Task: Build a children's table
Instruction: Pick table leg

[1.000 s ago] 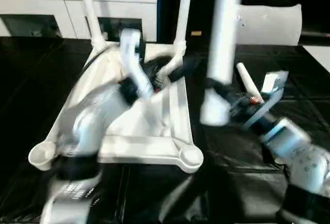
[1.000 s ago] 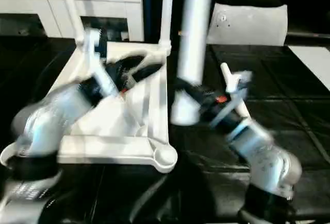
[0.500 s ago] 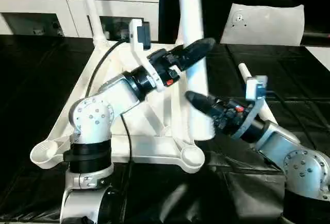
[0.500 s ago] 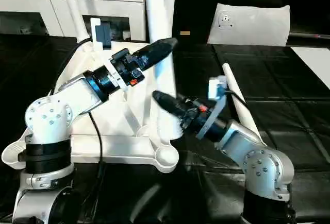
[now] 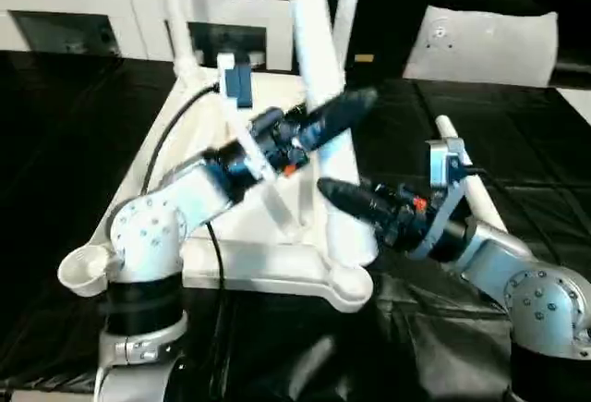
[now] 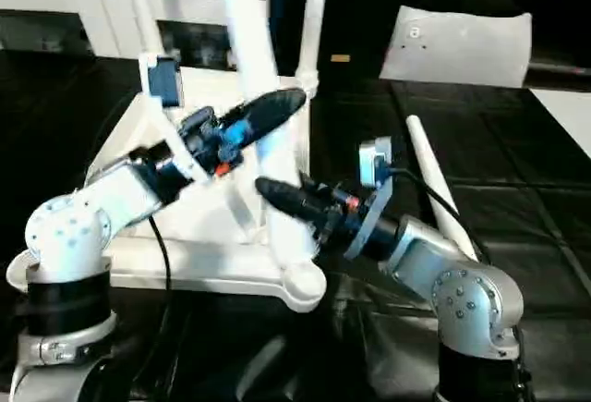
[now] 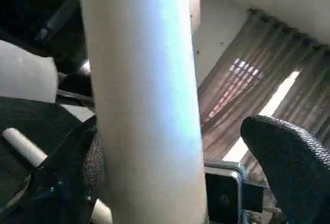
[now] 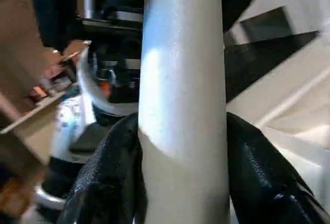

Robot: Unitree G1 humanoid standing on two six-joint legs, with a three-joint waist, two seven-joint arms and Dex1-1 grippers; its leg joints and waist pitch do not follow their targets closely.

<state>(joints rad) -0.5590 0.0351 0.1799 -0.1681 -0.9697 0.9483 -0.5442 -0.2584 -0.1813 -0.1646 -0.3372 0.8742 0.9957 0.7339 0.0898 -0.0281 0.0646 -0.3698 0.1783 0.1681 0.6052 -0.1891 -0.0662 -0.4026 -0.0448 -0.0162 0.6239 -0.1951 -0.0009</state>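
While the upturned tabletop (image 5: 277, 263) lies on the dark-covered work table with two legs already standing in its far sockets, a third leg (image 5: 319, 97) is being stood above the near right socket (image 5: 349, 284). It is pinched low by the right gripper (image 8: 180, 183); the left gripper (image 7: 175, 183) is spread wide around it, one finger apart. A tilted leg could jam or slip.

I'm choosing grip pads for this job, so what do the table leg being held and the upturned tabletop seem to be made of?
The leg looks like smooth, slightly glossy white plastic: light glints along its round shaft, with no grain or seam. The tabletop looks like matching moulded white plastic, judging by its ribbed underside and rounded corner sockets. Whether the leg is hollow cannot be told.
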